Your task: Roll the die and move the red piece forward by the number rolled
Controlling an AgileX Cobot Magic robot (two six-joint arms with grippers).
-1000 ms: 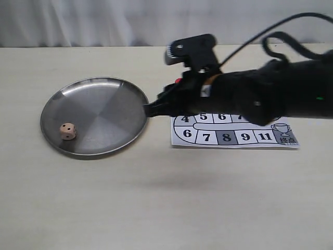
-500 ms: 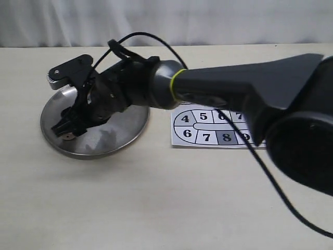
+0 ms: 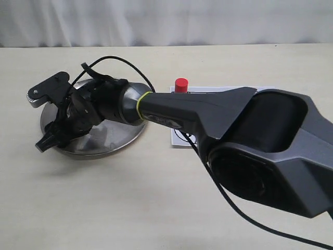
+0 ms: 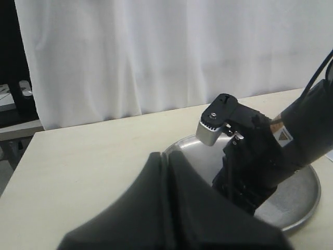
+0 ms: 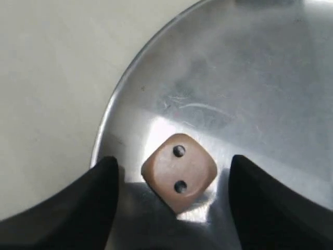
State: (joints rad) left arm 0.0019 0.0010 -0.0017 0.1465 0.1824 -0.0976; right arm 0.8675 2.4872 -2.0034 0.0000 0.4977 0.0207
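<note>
In the exterior view, the right gripper (image 3: 47, 139) is seen reaching across to the far-left side of the metal plate (image 3: 106, 150) on the worktop (image 3: 130, 208). The red piece (image 3: 181, 85) stands upright at the far edge of the board (image 3: 176, 141), which is largely covered by the arm.

In the left wrist view, the left gripper (image 4: 165, 208) is seen closed, empty, beside the plate.

In the right wrist view, the die (image 5: 179, 172) is shown lying on the plate near its rim, two pips up, between the spread fingers (image 5: 99, 200), untouched by them.
</note>
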